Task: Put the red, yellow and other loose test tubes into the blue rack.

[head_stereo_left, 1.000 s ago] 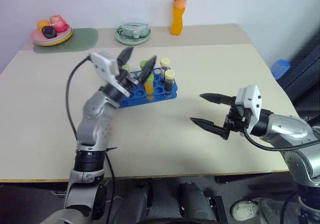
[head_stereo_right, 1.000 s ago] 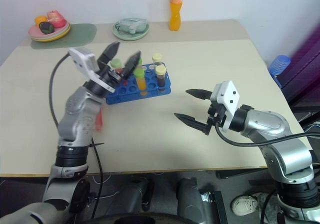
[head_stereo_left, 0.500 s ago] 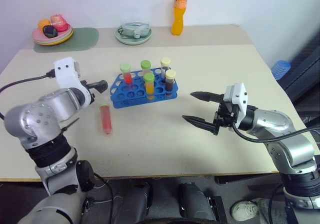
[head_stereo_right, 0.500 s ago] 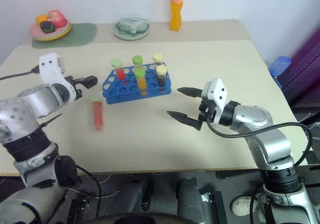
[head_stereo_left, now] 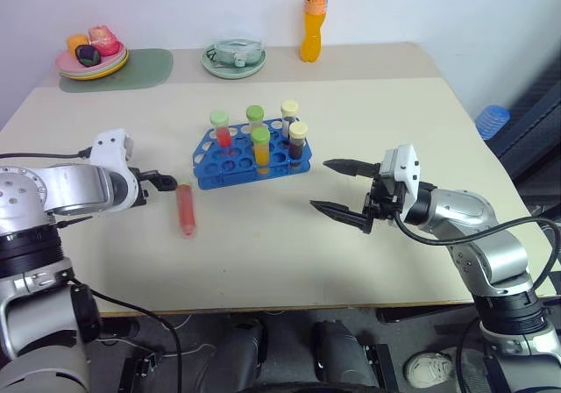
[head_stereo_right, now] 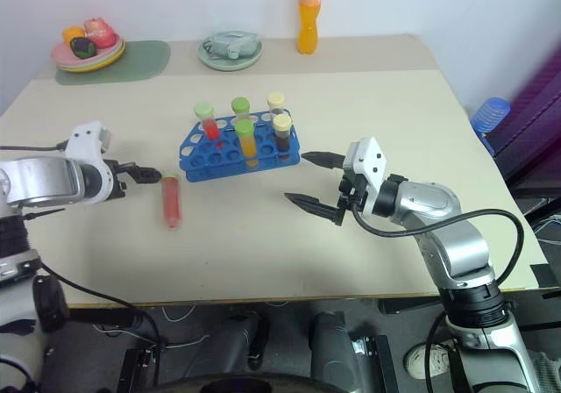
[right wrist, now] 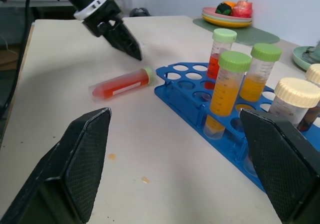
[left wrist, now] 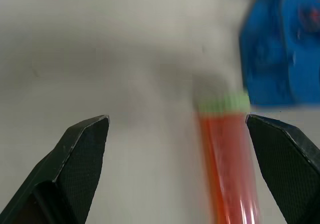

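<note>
The blue rack (head_stereo_left: 230, 160) stands mid-table and holds several capped tubes: one red, two yellow-orange (head_stereo_left: 260, 147), two dark. A loose red tube (head_stereo_left: 185, 210) with a green cap lies flat on the table just left of the rack. My left gripper (head_stereo_left: 166, 181) is open, low over the table at the tube's capped end. In the left wrist view the cap (left wrist: 222, 103) lies between the fingers (left wrist: 82, 149), close to one of them. My right gripper (head_stereo_left: 320, 184) hangs open and empty to the right of the rack, pointing at it.
Along the back of the table stand an orange bottle (head_stereo_left: 313, 20), a pale green dish (head_stereo_left: 232, 58) and a plate of fruit (head_stereo_left: 92, 55) on a green mat. A blue object (head_stereo_left: 493, 119) sits beyond the right table edge.
My left arm swung from above the rack down and to the left, ending beside the lying red tube. The right gripper drifted slightly left toward the rack. Both stayed open.
</note>
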Robot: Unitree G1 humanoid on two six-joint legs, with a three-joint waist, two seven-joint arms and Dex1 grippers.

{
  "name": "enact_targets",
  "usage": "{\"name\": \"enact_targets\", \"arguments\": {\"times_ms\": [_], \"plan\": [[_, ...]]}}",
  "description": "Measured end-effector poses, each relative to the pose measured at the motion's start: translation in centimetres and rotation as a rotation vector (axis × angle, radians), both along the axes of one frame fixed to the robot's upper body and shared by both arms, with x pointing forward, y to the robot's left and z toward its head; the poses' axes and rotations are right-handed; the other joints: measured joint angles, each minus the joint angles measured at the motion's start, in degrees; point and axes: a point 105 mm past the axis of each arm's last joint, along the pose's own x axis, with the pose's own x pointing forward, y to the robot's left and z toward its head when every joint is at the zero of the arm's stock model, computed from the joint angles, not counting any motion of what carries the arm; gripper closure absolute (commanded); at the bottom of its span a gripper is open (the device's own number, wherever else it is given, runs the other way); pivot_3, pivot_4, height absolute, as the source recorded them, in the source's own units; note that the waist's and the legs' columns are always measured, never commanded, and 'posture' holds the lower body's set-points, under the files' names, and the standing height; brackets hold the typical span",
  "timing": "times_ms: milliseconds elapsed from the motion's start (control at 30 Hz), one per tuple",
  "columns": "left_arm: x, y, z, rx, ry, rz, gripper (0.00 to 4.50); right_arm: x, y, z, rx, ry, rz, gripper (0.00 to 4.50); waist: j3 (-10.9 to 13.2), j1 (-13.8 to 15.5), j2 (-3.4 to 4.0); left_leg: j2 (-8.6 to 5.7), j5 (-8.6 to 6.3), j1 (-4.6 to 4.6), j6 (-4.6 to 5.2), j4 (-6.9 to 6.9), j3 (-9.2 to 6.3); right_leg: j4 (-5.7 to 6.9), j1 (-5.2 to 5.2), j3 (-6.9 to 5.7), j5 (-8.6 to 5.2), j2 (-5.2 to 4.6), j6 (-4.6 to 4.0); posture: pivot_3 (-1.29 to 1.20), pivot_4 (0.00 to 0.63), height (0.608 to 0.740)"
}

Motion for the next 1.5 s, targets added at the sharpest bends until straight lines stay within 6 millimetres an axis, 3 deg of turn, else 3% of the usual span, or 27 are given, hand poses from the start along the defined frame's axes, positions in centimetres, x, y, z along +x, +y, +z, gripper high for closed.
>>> {"name": "enact_targets", "arguments": {"times_ms": [233,633,933,1200,1333,1500], "plan": [[-0.3,-1.2,-0.2,-0.029,0.089,-0.014,0.03,-0.1,-0.3,-0.6,0.001,0.022,-0.018,0.3,0.0,0.0,0.0,0.0,0.05,0.0,-0.09,0.0,0.01,0.09,-0.05,0.14,-0.01,-0.08,-0.01,0.0,0.15,0.74],[0.8,-5.3,-2.7,-0.045,0.162,0.224,0.03,-0.3,-0.8,-1.2,-0.001,0.028,-0.043,0.3,0.0,0.0,0.0,0.0,0.09,0.0,-0.13,0.01,0.09,0.1,-0.08,0.15,-0.01,-0.06,-0.01,0.0,0.15,0.74],[0.7,-2.7,-2.6,-0.033,0.216,0.372,0.03,-0.3,-0.9,-1.0,0.002,0.018,-0.051,0.3,0.0,0.1,-0.01,-0.01,0.1,0.0,-0.15,0.01,0.11,0.11,-0.09,0.15,-0.01,-0.03,-0.01,0.0,0.15,0.74],[1.3,-1.3,-2.6,0.002,0.29,0.379,0.03,-0.3,-0.8,-0.9,0.001,0.02,-0.055,0.3,0.0,0.0,-0.01,-0.02,0.1,0.0,-0.15,0.0,0.11,0.14,-0.12,0.15,-0.01,0.01,-0.01,0.0,0.15,0.74],[1.2,-1.1,-2.9,0.022,0.315,0.361,1.25,-0.4,-0.7,-0.8,-0.002,0.019,-0.054,0.3,0.0,0.1,0.0,-0.02,0.1,0.0,-0.15,0.0,0.11,0.14,-0.11,0.15,-0.01,-0.01,-0.01,0.0,0.15,0.74],[0.9,-0.7,-3.1,0.041,0.312,0.363,3.7,-0.6,-0.6,-0.6,-0.011,0.014,-0.05,0.3,-0.1,0.4,0.01,-0.08,0.1,0.0,-0.14,0.03,0.11,0.1,-0.05,0.15,-0.01,-0.04,-0.01,0.0,0.15,0.74]]}}
